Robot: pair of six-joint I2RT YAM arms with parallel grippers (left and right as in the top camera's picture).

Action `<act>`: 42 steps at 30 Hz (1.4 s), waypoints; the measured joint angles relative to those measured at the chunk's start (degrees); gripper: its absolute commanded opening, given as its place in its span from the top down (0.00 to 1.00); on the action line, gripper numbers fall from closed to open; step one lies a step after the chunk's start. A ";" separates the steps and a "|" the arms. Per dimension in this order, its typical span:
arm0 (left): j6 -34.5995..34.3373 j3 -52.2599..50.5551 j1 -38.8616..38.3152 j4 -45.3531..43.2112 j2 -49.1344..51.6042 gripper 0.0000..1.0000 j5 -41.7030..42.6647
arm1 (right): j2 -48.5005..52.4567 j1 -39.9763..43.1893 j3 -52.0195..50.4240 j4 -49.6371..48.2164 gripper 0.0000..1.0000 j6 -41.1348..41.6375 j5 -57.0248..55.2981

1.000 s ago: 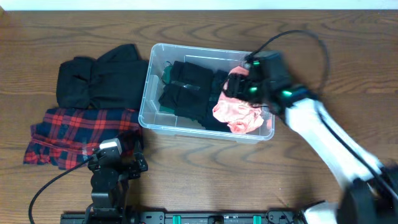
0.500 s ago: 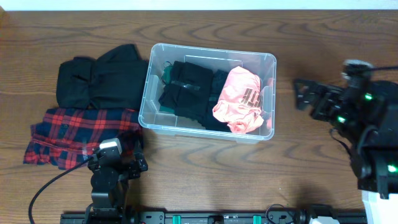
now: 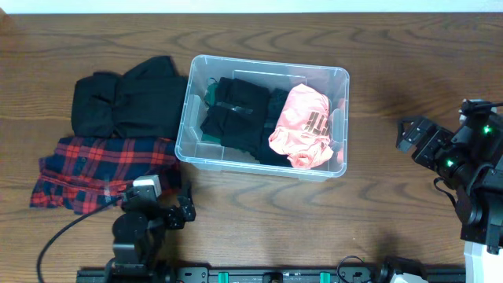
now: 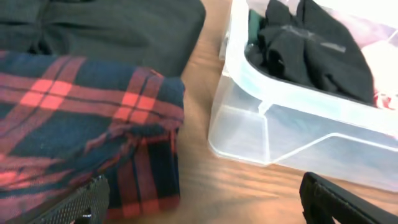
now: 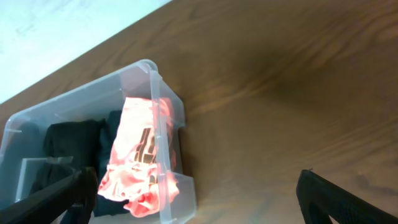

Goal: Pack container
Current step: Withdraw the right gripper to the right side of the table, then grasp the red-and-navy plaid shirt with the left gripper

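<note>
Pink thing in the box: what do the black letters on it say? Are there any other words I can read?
Pink garment, dark print: looks like letters, but too blurred to read in the overhead or right wrist view.
Container: no readable text.
Black clothes and plaid cloth: no words visible.
So nothing here can be quoted.

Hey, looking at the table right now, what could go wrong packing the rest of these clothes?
The plaid shirt lies loosely folded; the open left end effector might pinch only one layer, so it could unfurl when lifted. The pink garment is heaped at the container wall, so more clothes may push it over the rim.
</note>
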State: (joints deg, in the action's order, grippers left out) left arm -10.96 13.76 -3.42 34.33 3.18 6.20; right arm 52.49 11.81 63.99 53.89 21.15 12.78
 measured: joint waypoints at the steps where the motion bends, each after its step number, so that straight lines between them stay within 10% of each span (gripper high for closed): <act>1: -0.52 2.62 0.00 1.49 1.81 0.02 -0.28 | 0.00 0.02 0.00 0.09 0.01 0.00 -0.02; 18: -2.25 65.77 4.42 32.13 48.43 0.02 -10.54 | 0.00 0.02 -0.04 0.24 0.01 -0.22 -0.02; 33: -8.55 69.40 48.06 34.71 72.89 0.02 3.87 | 0.00 0.02 -0.04 0.24 0.01 -0.37 -0.02; 42: -1.09 69.51 60.61 29.51 93.37 0.02 19.47 | 0.00 0.02 -0.04 0.26 0.01 -0.39 0.00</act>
State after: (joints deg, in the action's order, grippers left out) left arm -12.05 83.26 57.19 63.83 96.55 25.67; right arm 52.49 11.84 63.94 54.15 20.75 12.78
